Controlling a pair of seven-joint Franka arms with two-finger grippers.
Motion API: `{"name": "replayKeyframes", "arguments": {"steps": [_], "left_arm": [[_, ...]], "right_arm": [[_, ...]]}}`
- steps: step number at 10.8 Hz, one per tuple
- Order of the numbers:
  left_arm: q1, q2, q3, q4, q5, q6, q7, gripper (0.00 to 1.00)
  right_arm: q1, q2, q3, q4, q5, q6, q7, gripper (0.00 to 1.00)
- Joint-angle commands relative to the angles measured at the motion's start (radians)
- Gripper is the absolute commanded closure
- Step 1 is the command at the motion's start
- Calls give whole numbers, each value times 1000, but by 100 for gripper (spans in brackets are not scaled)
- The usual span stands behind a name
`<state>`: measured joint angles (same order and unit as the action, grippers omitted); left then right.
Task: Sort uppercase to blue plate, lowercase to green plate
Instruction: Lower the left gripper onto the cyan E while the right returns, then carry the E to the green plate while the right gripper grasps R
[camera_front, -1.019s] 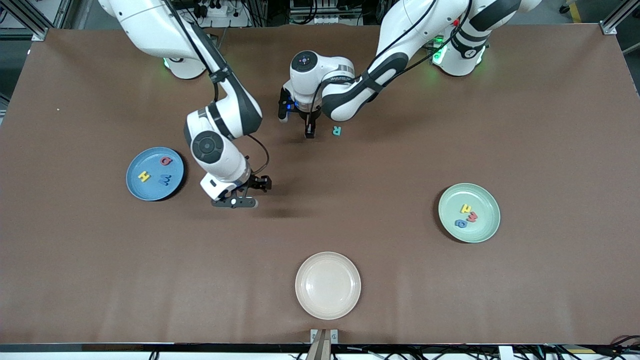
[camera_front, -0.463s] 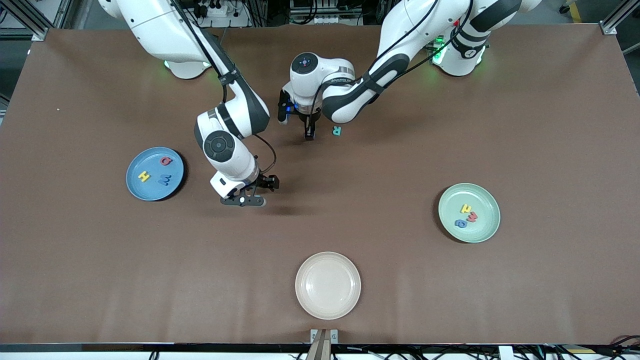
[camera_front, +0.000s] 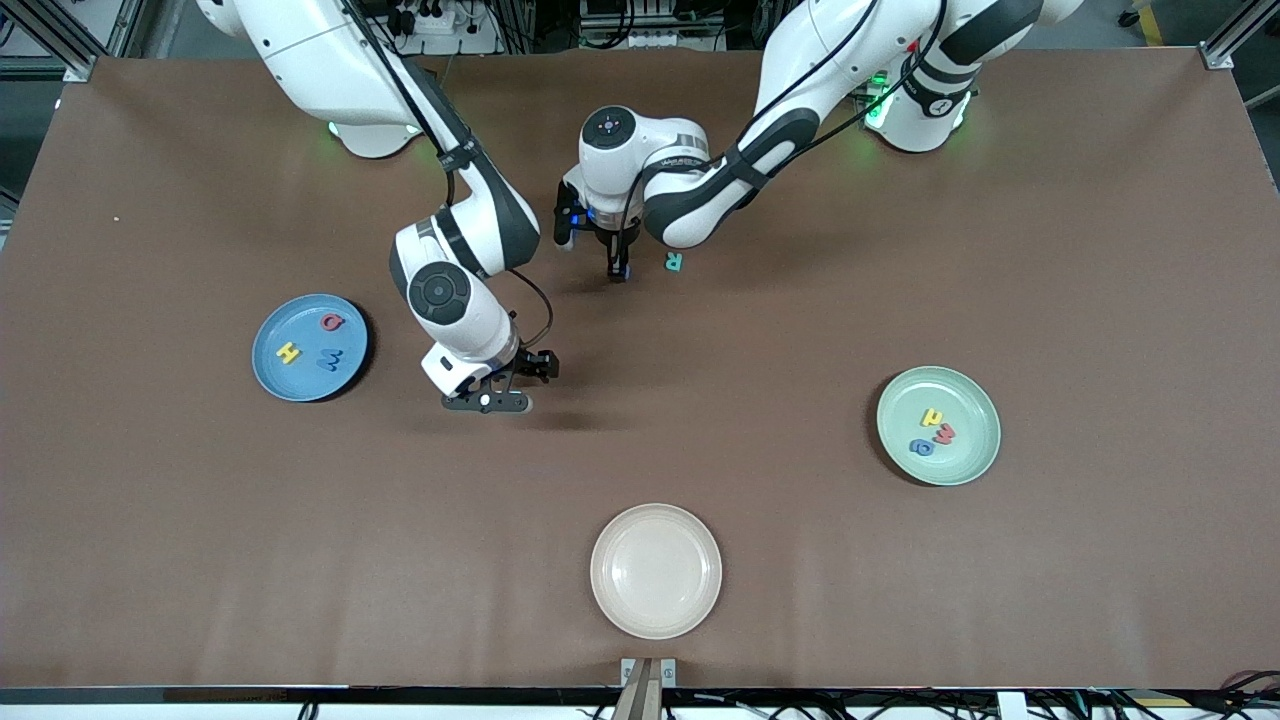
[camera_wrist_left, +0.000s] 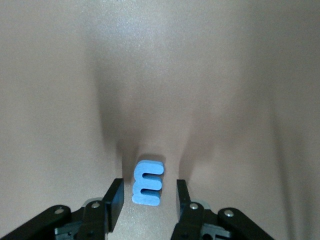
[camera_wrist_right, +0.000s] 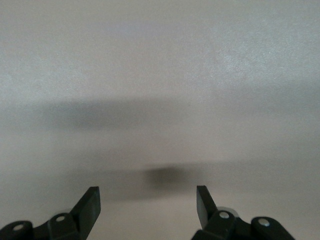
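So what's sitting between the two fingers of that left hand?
A small blue foam m lies on the table between the fingers of the left hand, a gap showing on each side. The left wrist view shows it.

teal R (camera_front: 674, 262) on table | beside left gripper (camera_front: 607, 262) | right gripper (camera_front: 497, 392) over bare table

We see only the finger ends of the left gripper (camera_wrist_left: 148, 196) in its wrist view, the body cut off by the edge; between them the blue m (camera_wrist_left: 148, 182) stands with gaps either side, and in the front view the arm hides it. The right gripper (camera_wrist_right: 146, 205) is cropped likewise. On the green plate (camera_front: 975, 450), the yellow letter (camera_front: 931, 416) is too small to read.
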<state>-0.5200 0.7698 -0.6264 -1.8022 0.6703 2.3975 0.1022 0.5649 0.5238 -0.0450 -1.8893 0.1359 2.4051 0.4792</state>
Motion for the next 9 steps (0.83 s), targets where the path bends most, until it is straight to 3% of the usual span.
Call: {"name": "replayKeyframes", "arguments": {"steps": [1, 3, 4, 5, 9], "left_arm": [[3, 35, -2, 29, 25, 11, 13, 58], [0, 48, 1, 35, 25, 11, 11, 58], [0, 48, 1, 34, 26, 11, 11, 66], [1, 48, 1, 33, 26, 11, 14, 97], [75, 13, -4, 26, 8, -29, 13, 100]], "right_arm": [[-2, -5, 5, -8, -16, 11, 21, 14], [-2, -5, 5, -8, -16, 11, 21, 14], [-3, -5, 5, -8, -18, 11, 16, 14], [-3, -5, 4, -8, -18, 11, 15, 14], [-2, -4, 5, -14, -18, 12, 21, 14]]}}
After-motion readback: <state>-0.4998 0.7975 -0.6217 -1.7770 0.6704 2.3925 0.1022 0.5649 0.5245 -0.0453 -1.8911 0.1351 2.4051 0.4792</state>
